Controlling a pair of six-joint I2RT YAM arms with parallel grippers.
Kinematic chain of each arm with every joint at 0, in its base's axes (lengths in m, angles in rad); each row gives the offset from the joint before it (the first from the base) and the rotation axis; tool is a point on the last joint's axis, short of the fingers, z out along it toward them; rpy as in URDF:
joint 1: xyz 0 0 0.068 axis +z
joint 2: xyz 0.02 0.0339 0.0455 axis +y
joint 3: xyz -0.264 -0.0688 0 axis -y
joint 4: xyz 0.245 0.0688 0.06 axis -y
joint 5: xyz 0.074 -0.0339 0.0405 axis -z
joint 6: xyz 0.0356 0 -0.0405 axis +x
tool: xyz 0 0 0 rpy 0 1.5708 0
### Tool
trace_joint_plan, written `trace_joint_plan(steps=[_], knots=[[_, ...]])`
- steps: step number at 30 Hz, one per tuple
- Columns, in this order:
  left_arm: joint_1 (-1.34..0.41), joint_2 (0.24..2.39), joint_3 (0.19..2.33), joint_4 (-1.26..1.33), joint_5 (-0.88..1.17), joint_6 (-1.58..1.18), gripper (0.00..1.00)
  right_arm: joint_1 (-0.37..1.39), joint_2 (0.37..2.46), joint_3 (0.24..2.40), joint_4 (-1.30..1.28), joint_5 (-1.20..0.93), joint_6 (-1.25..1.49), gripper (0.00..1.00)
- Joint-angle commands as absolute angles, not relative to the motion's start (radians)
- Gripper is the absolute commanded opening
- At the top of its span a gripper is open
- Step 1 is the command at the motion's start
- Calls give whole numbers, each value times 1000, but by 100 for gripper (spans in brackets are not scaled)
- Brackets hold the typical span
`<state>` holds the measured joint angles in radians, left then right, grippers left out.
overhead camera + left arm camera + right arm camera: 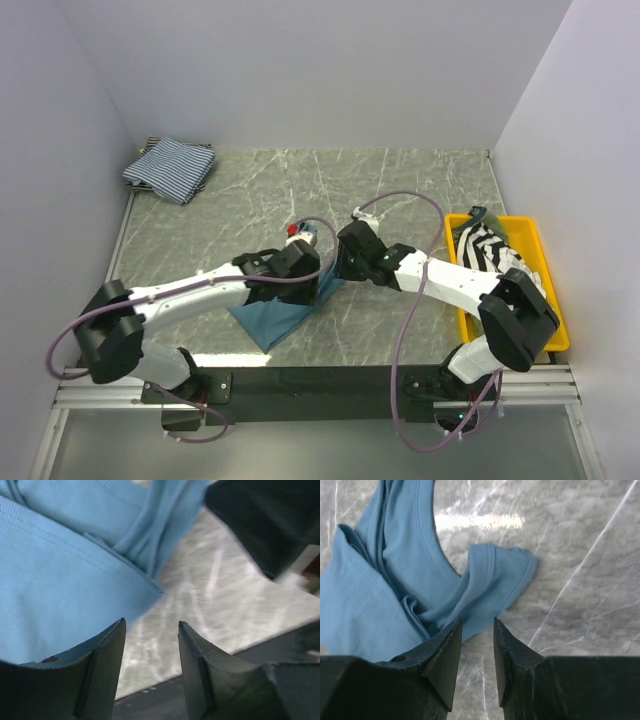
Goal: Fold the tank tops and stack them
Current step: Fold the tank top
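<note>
Teal tank top (pixel 274 320), half hidden, bunched

The left arm (pixel 190 290) and the right arm (pixel 450 283) both stretch low and inward, their ends nearly meeting at the middle. The left gripper (pixel 150 625) has its jaws well apart and empty. The right gripper (pixel 476 622) shows a narrower gap, also empty.

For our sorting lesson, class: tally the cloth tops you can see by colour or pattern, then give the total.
Teal-blue top: 1
Fine blue-and-white striped top: 1
Black-and-white striped tops: 2
Olive-green top: 1, only a small part showing
Total: 5
</note>
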<state>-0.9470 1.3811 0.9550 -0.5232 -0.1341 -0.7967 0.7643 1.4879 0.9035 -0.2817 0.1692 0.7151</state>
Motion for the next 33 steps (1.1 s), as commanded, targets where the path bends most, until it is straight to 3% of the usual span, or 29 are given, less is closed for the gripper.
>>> trace_joint_plan(steps=[1,14,23,25,29,33], knots=[[-988,1446,1023,-572,-277,-732,53,749,1422,862,-212,141,767,39],[-1057,1601,1098,-558,-365,-670,55,698,1293,684,-81,66,859,39],[-1057,1654,1101,-566,-428,-683,49,701,1281,646,-20,22,888,39],[-1057,1666,1101,-565,-430,-684,43,701,1287,634,-2,3,899,39],[-1057,1663,1097,-566,-451,-701,19,713,1315,624,67,-38,916,34],[-1055,1632,1094,-587,-500,-733,9,742,1367,637,116,-55,920,29]])
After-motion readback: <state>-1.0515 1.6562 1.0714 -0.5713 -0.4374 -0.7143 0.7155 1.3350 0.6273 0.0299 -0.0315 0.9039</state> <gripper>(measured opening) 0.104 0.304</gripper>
